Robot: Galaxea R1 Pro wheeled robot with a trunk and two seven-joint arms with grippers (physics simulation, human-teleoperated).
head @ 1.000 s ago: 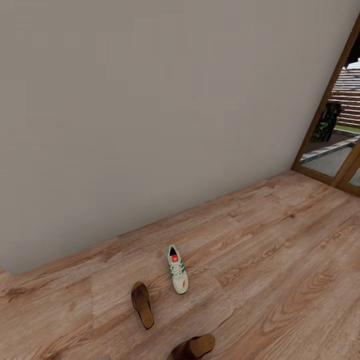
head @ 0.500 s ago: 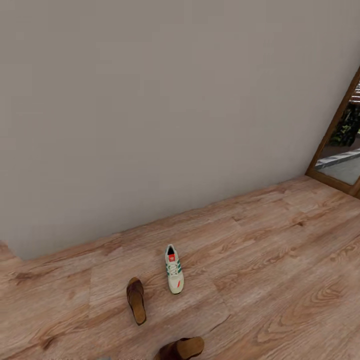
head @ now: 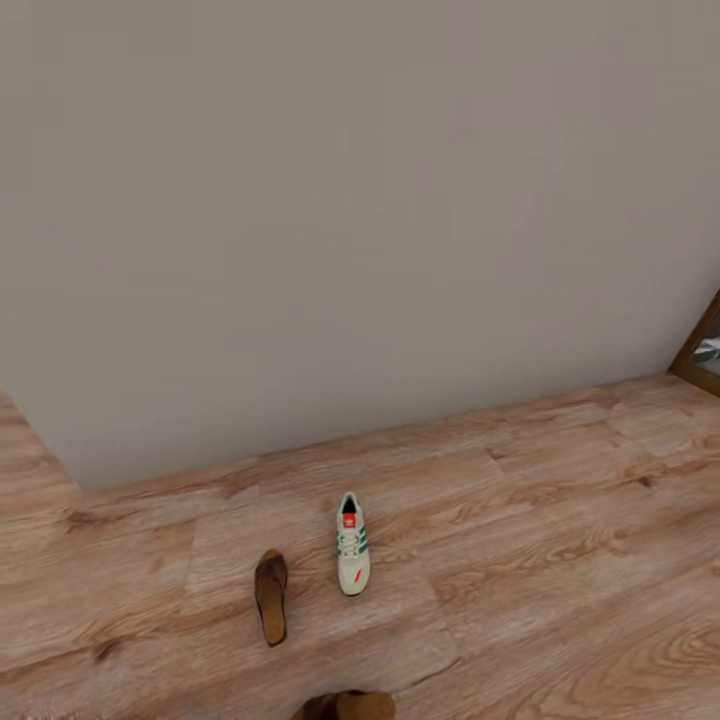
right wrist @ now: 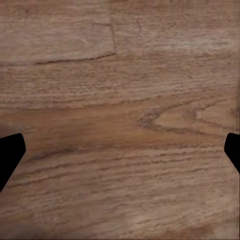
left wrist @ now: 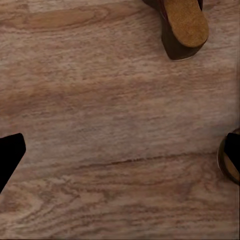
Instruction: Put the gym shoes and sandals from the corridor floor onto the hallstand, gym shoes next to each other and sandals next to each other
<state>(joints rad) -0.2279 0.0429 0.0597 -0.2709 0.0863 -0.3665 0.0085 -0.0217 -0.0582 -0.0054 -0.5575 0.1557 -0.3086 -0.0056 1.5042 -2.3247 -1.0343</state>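
One cream-white gym shoe (head: pixel 352 545) with green stripes lies on the wood-plank corridor floor (head: pixel 560 560), toe toward me. A dark brown sandal (head: pixel 270 596) lies just left of it, apart from it. A second sandal (head: pixel 350 706) is cut off by the head view's bottom edge; its rounded tip shows at the left wrist view's right edge. My left gripper (left wrist: pixel 120 155) hangs open over bare floor near the left sandal's heel. My right gripper (right wrist: pixel 120 152) is open above bare planks (right wrist: pixel 125 100). The other gym shoe and the hallstand are out of view.
A plain grey-beige wall (head: pixel 360 220) runs close behind the shoes, with a corner at the left (head: pixel 45 440). A wooden door frame (head: pixel 700 350) stands at the far right. The second sandal's brown rounded tip (left wrist: pixel 231 160) touches the left wrist view's edge.
The camera has turned left: the door frame slid nearly out at the right and the wall corner came in at the left. The shoes lie where they were.
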